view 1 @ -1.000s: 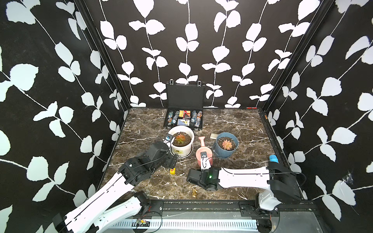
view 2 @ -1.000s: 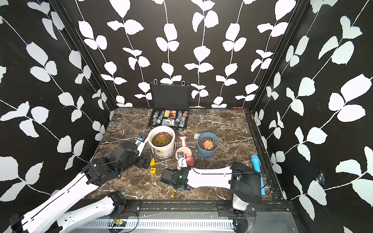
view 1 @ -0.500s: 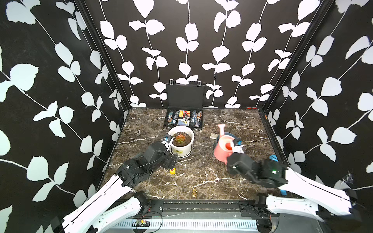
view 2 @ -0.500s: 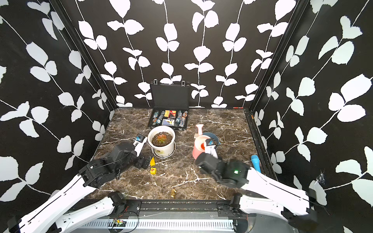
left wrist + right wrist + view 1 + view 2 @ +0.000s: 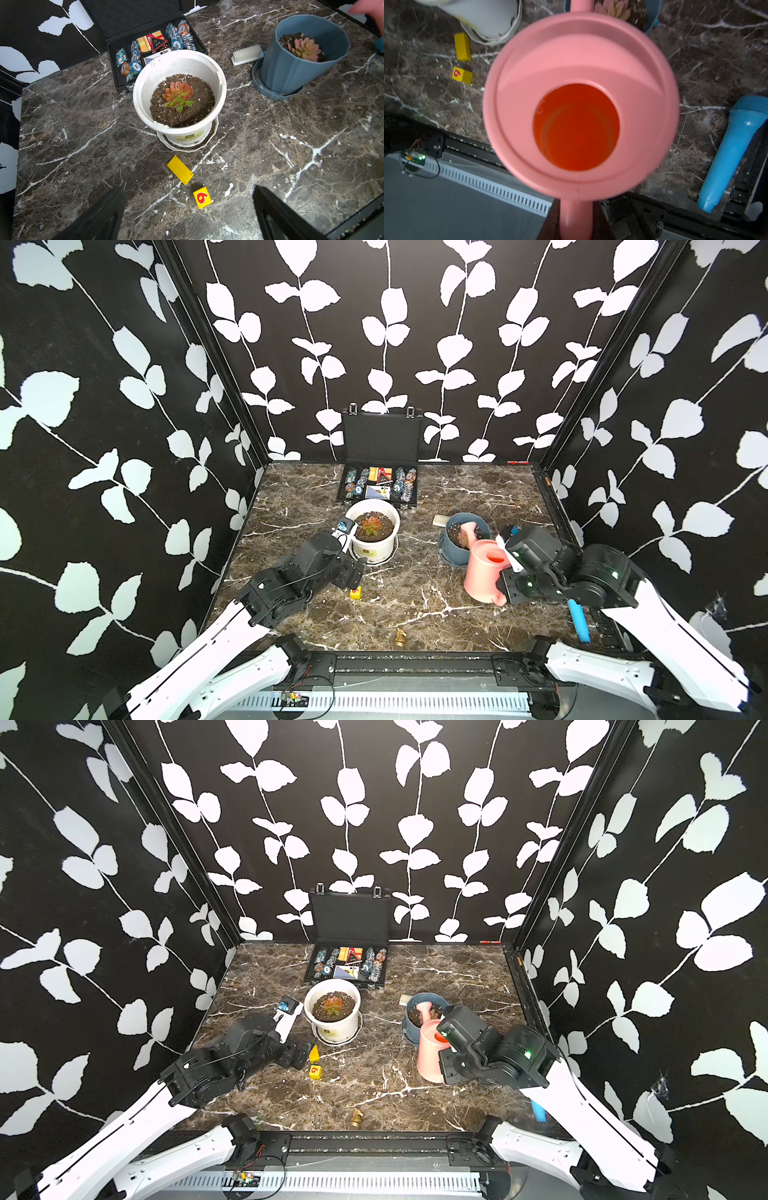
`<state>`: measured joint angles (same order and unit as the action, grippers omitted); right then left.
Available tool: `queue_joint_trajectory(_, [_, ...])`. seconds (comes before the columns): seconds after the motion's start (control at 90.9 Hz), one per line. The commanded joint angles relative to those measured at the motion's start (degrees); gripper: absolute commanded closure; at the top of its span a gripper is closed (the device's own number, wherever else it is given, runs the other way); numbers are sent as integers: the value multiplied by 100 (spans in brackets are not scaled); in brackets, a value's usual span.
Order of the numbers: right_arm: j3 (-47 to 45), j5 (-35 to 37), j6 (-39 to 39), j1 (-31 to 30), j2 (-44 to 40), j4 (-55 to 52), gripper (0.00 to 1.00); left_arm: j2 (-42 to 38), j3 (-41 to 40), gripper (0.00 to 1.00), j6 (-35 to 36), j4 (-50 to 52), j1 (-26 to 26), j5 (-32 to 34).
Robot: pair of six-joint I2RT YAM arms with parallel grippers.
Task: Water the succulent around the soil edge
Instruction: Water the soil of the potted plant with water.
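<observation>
Work cell seen from above and from both wrists, read left to right. The left gripper (image 5: 352,572) hangs over the marble tabletop (image 5: 415,605), its jaws spread to their widest with nothing between them. Just ahead of its fingers (image 5: 99,216) lies a yellow cube marked 6 (image 5: 202,197), and a little farther on a flat yellow block (image 5: 180,170). Beyond those stands the white pot (image 5: 145,87) on its saucer, holding an orange-green succulent (image 5: 178,96). This pot is near the left gripper but not touching it. Farther still, against the back wall, an opened black case (image 5: 380,435) shows poker chips and cards. A gold chess piece (image 5: 400,637) stands near the front edge, between the two arms.

A white brush (image 5: 247,54) lies just beside the blue pot (image 5: 291,68), which holds the pink succulent (image 5: 305,48). The pink watering can (image 5: 482,574) is directly in front of the right gripper (image 5: 508,585), whose jaws are clamped on the can's handle (image 5: 576,220). The spout (image 5: 468,531) points away from that gripper and reaches over the blue pot's rim, above the soil beside the pink succulent. Whether water flows cannot be told. The blue pot lies beyond the can, on the far side from the right gripper. A blue toy microphone (image 5: 733,149) lies off to that gripper's right, near the table's edge.
</observation>
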<state>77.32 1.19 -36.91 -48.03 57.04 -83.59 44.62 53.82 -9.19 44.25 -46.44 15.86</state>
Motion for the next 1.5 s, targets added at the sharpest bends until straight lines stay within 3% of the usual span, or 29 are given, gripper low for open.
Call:
queue_joint_trajectory(0.0, [121, -845, 409, 150, 67, -246, 100, -86, -23, 1, 14, -59, 37, -48])
queue_joint_trajectory(0.143, [161, -844, 581, 265, 369, -403, 100, -65, -13, 1, 3, -32, 38, -24])
queue_joint_trajectory(0.374, [409, -1269, 893, 951, 685, -326, 100, -86, -2, 1, 5, -13, 38, -37])
queue_joint_trajectory(0.836, [994, -1334, 1012, 1530, 1379, -246, 100, -110, -1, 1, -15, -26, 38, -117])
queue_joint_trajectory(1.485, [1484, -2358, 1008, 2465, 2073, 74, 100, -102, -4, 1, -6, -56, 44, -251])
